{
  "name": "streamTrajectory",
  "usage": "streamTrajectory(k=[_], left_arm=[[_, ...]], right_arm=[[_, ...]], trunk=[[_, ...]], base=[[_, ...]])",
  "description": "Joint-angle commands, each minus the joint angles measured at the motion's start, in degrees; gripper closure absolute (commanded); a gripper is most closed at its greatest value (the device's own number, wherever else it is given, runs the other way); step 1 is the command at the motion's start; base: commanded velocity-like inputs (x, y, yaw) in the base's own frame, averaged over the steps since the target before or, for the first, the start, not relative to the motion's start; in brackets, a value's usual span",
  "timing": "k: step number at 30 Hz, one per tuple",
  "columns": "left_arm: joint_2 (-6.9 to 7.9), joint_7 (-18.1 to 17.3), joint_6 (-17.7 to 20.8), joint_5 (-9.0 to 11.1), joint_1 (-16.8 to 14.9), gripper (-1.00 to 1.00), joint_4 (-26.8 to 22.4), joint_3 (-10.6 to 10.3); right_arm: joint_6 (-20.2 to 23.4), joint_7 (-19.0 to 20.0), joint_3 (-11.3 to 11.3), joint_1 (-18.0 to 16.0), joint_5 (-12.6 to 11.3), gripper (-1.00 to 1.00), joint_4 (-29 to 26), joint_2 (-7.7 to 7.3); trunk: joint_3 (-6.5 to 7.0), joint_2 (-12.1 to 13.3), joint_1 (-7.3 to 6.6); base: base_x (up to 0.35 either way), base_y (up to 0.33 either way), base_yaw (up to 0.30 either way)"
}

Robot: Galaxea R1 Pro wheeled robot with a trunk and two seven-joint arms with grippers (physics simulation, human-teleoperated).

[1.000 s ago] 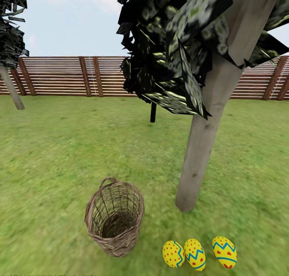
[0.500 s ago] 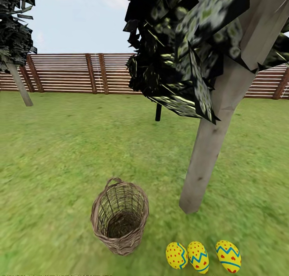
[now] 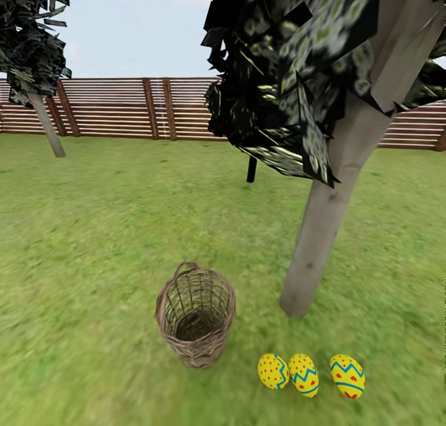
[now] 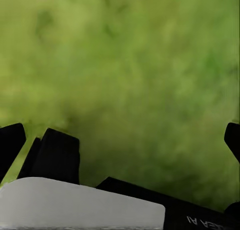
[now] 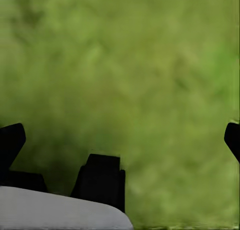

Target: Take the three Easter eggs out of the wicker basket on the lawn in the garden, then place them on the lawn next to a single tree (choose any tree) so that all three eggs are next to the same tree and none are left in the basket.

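Three yellow zigzag-banded Easter eggs (image 3: 305,374) lie on the green lawn (image 3: 93,240) beside the grey-beige tree trunk (image 3: 316,240); brown wicker basket (image 3: 195,314) empty. My pincers (image 4: 120,135) (image 5: 120,135) stand apart, empty. Placement looks not yet begun; next, putting the eggs in the basket.

A brown wooden fence (image 3: 118,107) of horizontal slats runs across the far edge of the grass, with darker upright posts along it. Above it is pale blue sky (image 3: 136,33) with faint cloud. Near the far left corner stands a second tree (image 3: 37,60), its grey trunk leaning. A thin black trunk (image 3: 251,169) rises in front of the fence, near the middle.
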Motion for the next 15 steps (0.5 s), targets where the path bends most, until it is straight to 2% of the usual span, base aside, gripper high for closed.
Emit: streamTrajectory(k=[1,7,13,15], left_arm=[[0.03,-0.2,0.2,0.6,-0.1,-1.00,0.1,0.1],[0.08,-0.2,0.3,0.6,-0.1,-1.00,0.1,0.1],[0.03,-0.2,0.3,0.6,-0.1,-1.00,0.1,0.1],[-0.03,-0.1,0.3,0.6,0.0,-1.00,0.1,-1.1]], right_arm=[[-0.2,0.1,-0.5,0.0,0.5,-1.00,0.1,-0.03],[-0.2,0.1,-0.5,0.0,0.5,-1.00,0.1,-0.03],[-0.2,0.1,-0.5,0.0,0.5,-1.00,0.4,-0.03],[-0.2,0.1,-0.5,0.0,0.5,-1.00,0.5,-0.03]], trunk=[[0.05,0.4,-0.27],[0.57,2.8,-1.59],[1.09,5.2,-2.91],[1.27,6.0,-3.35]], base=[[-0.340,0.000,0.063],[-0.326,0.000,0.018],[-0.085,0.000,0.001],[-0.006,0.000,0.000]])
